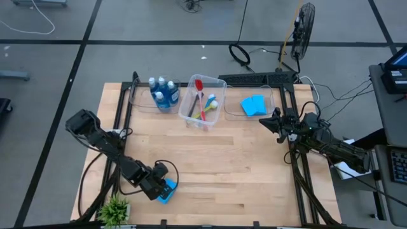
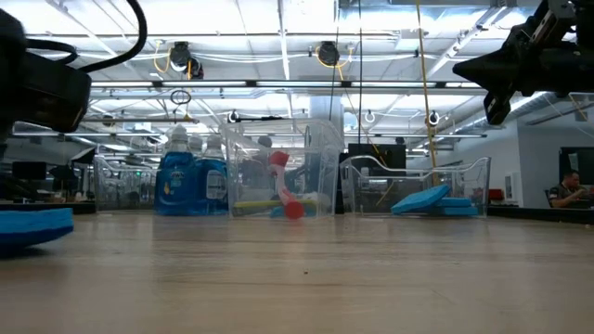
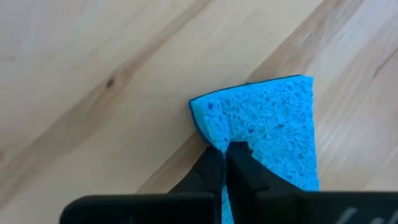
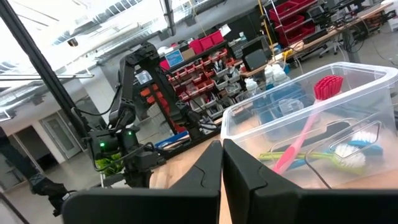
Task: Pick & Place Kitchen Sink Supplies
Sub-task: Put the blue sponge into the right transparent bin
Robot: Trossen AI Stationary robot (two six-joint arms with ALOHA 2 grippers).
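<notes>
Item, left gripper (image 3: 225, 163): I have it low over the near left part of the counter (image 1: 241, 172), jaws pinched together on the near edge of one blue sponge (image 3: 267, 127). The sponge lies flat on the wood and spreads out ahead of the jaw tips, most of its body beyond and to one side of them; the pinched edge is puckered where the tips bite.

Item, right gripper (image 1: 266, 121): I hold it raised above the counter, jaws closed on nothing. Ahead of its tips stands the clear middle bin (image 4: 298, 118) with a red brush (image 4: 305, 130) leaning inside.

Item, far bins: blue soap bottles (image 1: 163, 93) in the left one, more sponges (image 1: 253, 105) in the right one, just beside the right jaws.
</notes>
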